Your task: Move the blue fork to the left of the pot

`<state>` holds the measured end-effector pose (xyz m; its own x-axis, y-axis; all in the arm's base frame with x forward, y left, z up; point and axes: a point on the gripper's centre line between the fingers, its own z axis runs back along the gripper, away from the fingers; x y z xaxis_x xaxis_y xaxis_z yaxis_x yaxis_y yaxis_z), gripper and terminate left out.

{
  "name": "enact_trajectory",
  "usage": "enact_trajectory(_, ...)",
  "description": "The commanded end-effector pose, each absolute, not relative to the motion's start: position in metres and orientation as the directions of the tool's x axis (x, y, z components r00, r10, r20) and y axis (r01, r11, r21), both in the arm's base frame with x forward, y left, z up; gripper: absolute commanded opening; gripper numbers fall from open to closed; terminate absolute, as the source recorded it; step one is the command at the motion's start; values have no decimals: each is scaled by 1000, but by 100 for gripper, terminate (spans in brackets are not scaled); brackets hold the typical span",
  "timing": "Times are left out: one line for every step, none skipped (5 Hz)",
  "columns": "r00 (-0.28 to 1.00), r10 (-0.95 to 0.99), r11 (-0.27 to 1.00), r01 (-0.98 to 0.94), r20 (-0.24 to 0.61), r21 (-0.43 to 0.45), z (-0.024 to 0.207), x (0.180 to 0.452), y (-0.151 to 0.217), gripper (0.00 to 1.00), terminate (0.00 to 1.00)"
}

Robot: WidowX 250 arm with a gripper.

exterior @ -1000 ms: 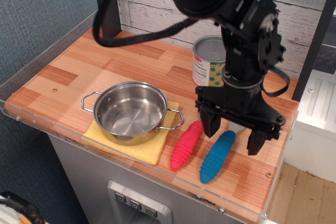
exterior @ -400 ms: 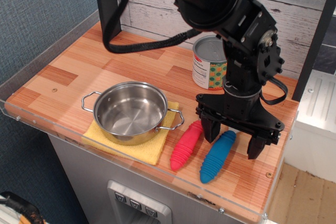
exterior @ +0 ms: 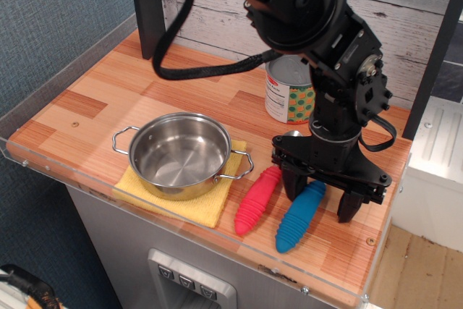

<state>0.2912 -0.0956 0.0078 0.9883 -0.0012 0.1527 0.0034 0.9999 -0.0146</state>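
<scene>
The blue fork [exterior: 296, 218] lies on the wooden counter at the front right; only its ribbed blue handle shows, its tines are hidden under the arm. My gripper [exterior: 320, 202] is open, low over the handle's far end, one finger [exterior: 293, 182] on the left of the handle and the other [exterior: 347, 206] to its right. The shiny steel pot [exterior: 179, 153] stands on a yellow cloth [exterior: 199, 208] to the left, well apart from the fork.
A red ribbed handle [exterior: 256, 199] lies just left of the blue one, between it and the pot. A printed tin can [exterior: 288, 86] stands behind the gripper. A clear raised rim [exterior: 217, 240] edges the counter's front and left.
The gripper has come down, from above the blue handle to low around its far end. The fork, the pot and the red handle have not moved.
</scene>
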Motion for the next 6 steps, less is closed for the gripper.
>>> enact_trajectory(987,-24,999,27,160,-20,4,295,-100,0,0)
enact_trajectory(985,-12,1000,13,173,-10,12,292,-99,0,0)
enact_trajectory(984,-19,1000,20,178,-5,27,289,-95,0,0)
enact_trajectory(980,27,1000,-24,196,-20,52,281,-80,0,0)
enact_trajectory(977,55,998,-51,208,-28,70,274,-62,0,0)
enact_trajectory(966,149,988,-155,211,15,87,268,-29,0,0)
